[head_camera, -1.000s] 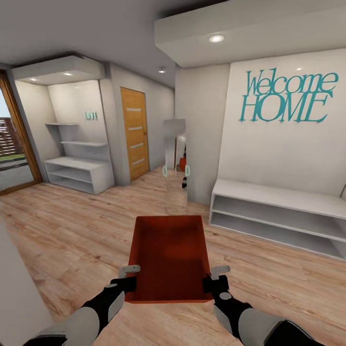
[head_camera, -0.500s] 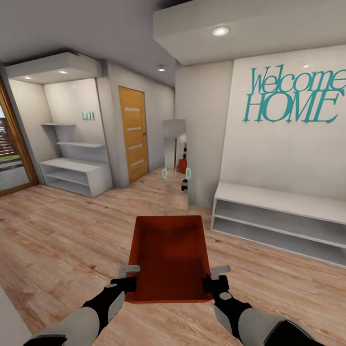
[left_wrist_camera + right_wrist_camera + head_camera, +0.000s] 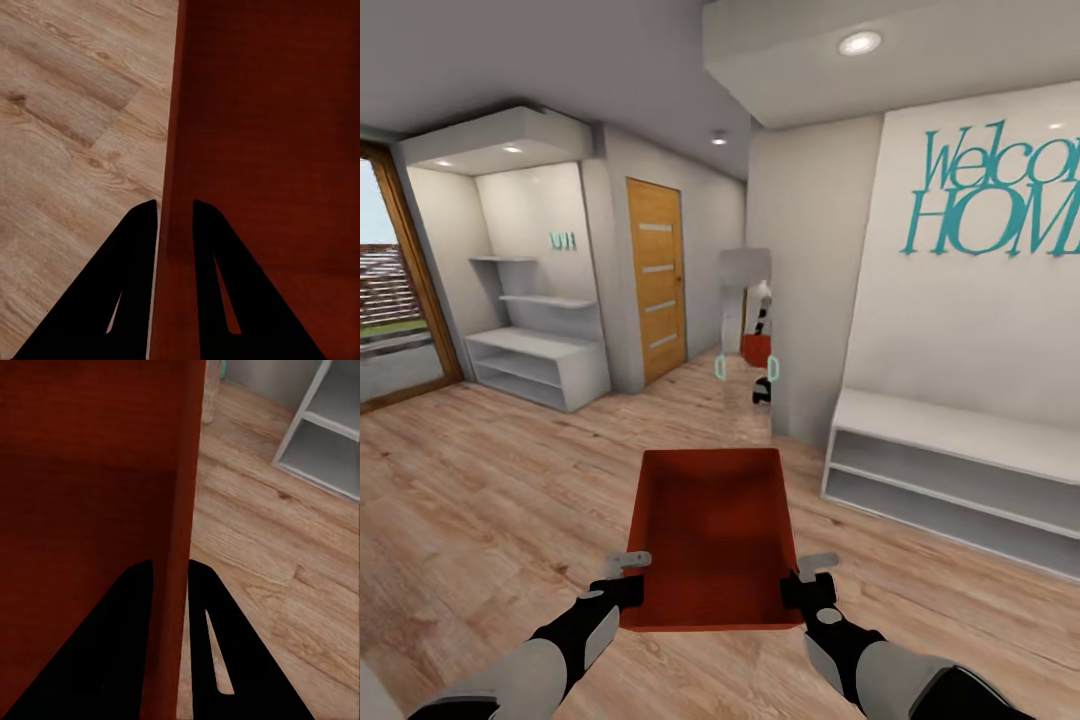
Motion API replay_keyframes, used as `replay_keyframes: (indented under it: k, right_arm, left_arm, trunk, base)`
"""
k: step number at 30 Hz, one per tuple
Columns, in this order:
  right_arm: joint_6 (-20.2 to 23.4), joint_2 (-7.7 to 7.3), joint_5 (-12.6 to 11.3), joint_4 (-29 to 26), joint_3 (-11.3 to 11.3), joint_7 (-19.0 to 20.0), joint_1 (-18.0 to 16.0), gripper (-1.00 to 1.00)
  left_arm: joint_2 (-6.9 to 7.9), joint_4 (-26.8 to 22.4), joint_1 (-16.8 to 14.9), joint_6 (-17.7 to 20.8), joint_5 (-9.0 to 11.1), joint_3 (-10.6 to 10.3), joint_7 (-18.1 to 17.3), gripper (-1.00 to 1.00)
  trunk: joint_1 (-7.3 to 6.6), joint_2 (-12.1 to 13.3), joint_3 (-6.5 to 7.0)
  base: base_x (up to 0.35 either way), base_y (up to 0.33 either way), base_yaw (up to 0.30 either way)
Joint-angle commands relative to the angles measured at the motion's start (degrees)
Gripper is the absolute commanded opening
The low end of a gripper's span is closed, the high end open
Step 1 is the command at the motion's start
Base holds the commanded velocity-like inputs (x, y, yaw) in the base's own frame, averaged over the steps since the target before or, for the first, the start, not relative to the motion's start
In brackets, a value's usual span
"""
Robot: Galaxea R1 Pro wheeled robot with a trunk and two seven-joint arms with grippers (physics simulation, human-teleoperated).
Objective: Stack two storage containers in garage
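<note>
A light wood plank floor runs through the hall, with a white wall bench on the right and a wooden door farther back. An orange-red bin is carried above the floor. The left gripper pinches its left wall, the right gripper its right wall.
</note>
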Motion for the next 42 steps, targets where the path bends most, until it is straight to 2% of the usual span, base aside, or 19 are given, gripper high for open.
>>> replay_keyframes:
  k: [1,37,42]
  right_arm:
    - [0.2,0.04,0.3,0.0,-2.2,0.4,0.0,-1.00]
    - [0.2,0.04,0.3,0.0,-2.2,0.4,0.0,-1.00]
    - [0.2,0.04,0.3,0.0,-2.3,0.4,0.0,-1.00]
  left_arm:
    - [-0.05,-0.2,0.0,-3.0,-0.2,0.0,0.5,-1.00]
    - [-0.01,-0.2,0.0,-3.0,-0.3,0.0,0.5,-1.00]
    - [-0.02,-0.2,0.0,-3.0,-0.3,0.0,0.5,-1.00]
  trunk:
    - [0.04,-0.1,-0.08]
    - [0.04,-0.1,-0.08]
    - [0.04,-0.1,-0.08]
  base:
    - [0.322,0.000,0.271]
    - [0.322,0.000,0.273]
    - [0.321,0.000,0.103]
